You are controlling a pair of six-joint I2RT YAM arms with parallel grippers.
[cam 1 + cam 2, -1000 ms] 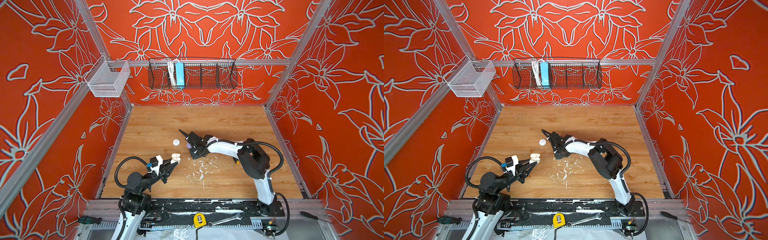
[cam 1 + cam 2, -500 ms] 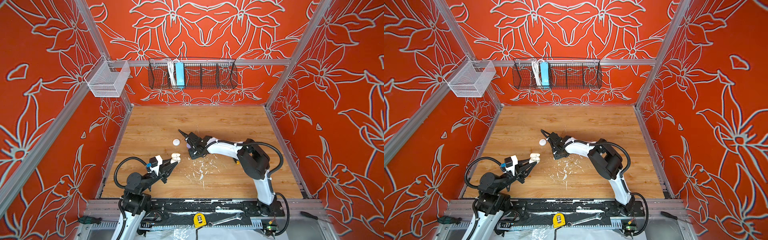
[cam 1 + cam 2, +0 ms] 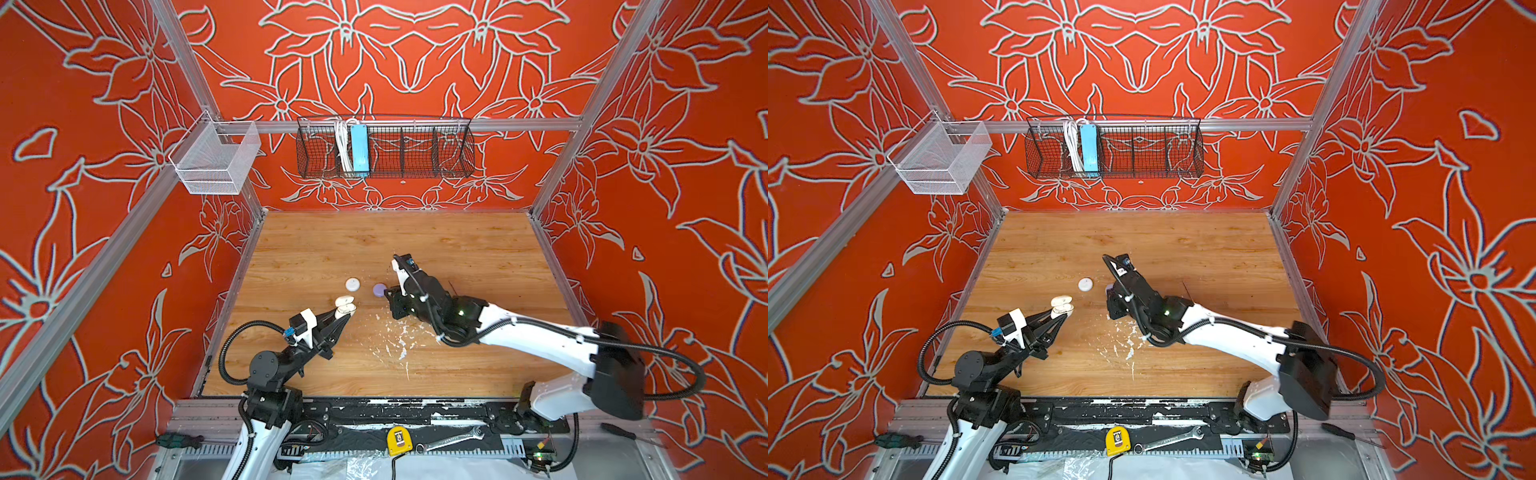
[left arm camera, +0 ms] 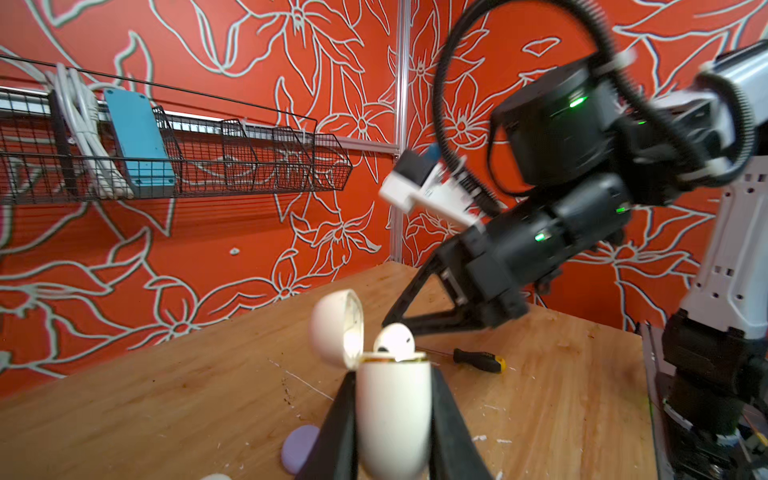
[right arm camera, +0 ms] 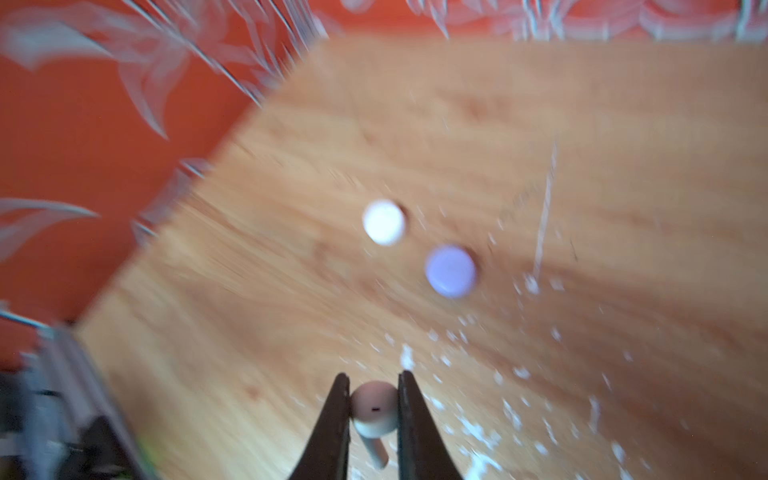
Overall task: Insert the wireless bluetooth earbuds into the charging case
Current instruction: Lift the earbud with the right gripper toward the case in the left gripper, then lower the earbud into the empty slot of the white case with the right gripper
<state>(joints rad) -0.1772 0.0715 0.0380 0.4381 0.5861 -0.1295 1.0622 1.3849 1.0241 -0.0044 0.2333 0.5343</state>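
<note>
Top views, case: the left fingers [image 3: 337,321] pinch the case [image 3: 346,306] at the near left, seemingly off the surface [image 3: 457,249], probably to steady it as a target.
Top views, right arm [image 3: 540,345]: it reaches in from the right, its end beside the lavender disc [image 3: 379,289]. The white disc [image 3: 352,284] lies just left of that.
Left wrist, case: it is gripped by its sides, with its long axis along the fingers and its mouth away from the wrist. The lid is swung open.
Left wrist, seated earbud [image 4: 394,340]: its head pokes up from the mouth.
Left wrist, right fingers [image 4: 432,323]: they are nearly together, with tips aimed towards the case.
Right wrist, held earbud [image 5: 373,405]: the right fingers pinch its head, and its stem trails away from the tips. I cannot tell whether the stem hangs below the fingers or lies along them.
Right wrist, judgement: the stem must lead into the free slot.
</note>
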